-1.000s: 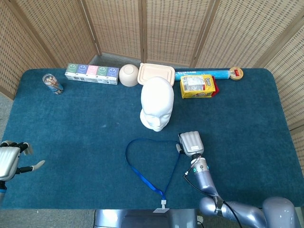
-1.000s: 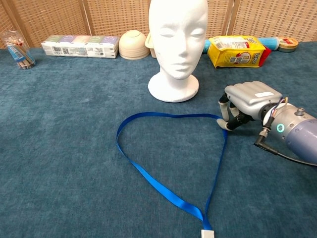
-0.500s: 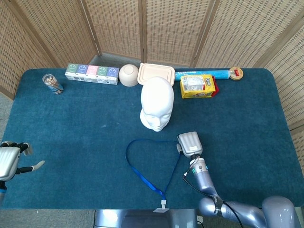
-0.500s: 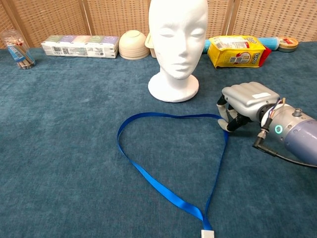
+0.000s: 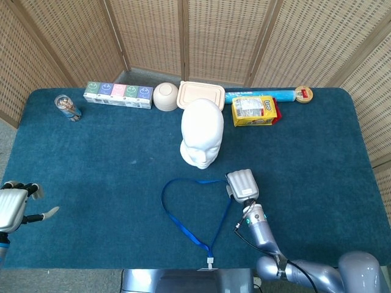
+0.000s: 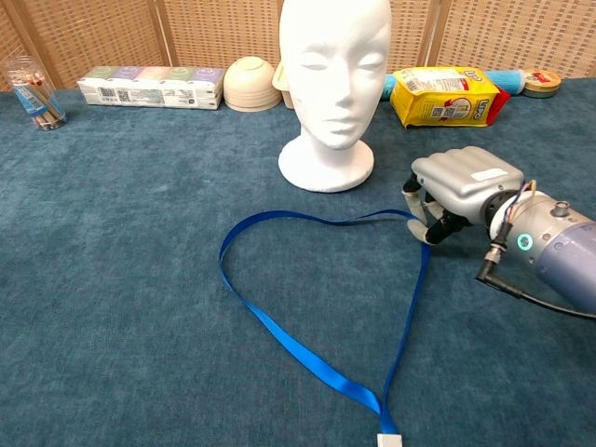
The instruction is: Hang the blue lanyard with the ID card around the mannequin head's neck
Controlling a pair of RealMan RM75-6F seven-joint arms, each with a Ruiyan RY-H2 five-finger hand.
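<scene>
Chest view had the right hand (image 6: 458,186) down on the blue surface (image 6: 121,279), knuckles up, fingers (image 6: 421,222) curled under and closing on the blue lanyard (image 6: 307,358) at the loop's upper-right corner. The strap looked lifted a touch just beside those fingers, so I judged it pinched, though the contact itself sat in shadow beneath the palm. Head view showed the same hand (image 5: 242,184) at about five o'clock from the mannequin head (image 5: 201,132), near its base but not touching. The loop lay open and flat on the cloth, its tail running toward the near edge, where the ID card (image 5: 207,267) hung just off the surface. The left hand (image 5: 13,206) waited far off at nine o'clock, fingers spread, holding nothing.

Trouble from there, as I saw it: one hand held one corner only. Lifted that way, the loop would likely collapse into a narrow hanging strand, too closed to pass over that wide white crown. A thin, slick ribbon could also slip out of a shallow pinch, and the card's weight at the far end would pull against the hold. The mannequin head stood on a small base; a strap snagging the chin or nose might tip or shove it back toward the bowl (image 5: 165,96) and lidded container (image 5: 200,94) behind.
</scene>
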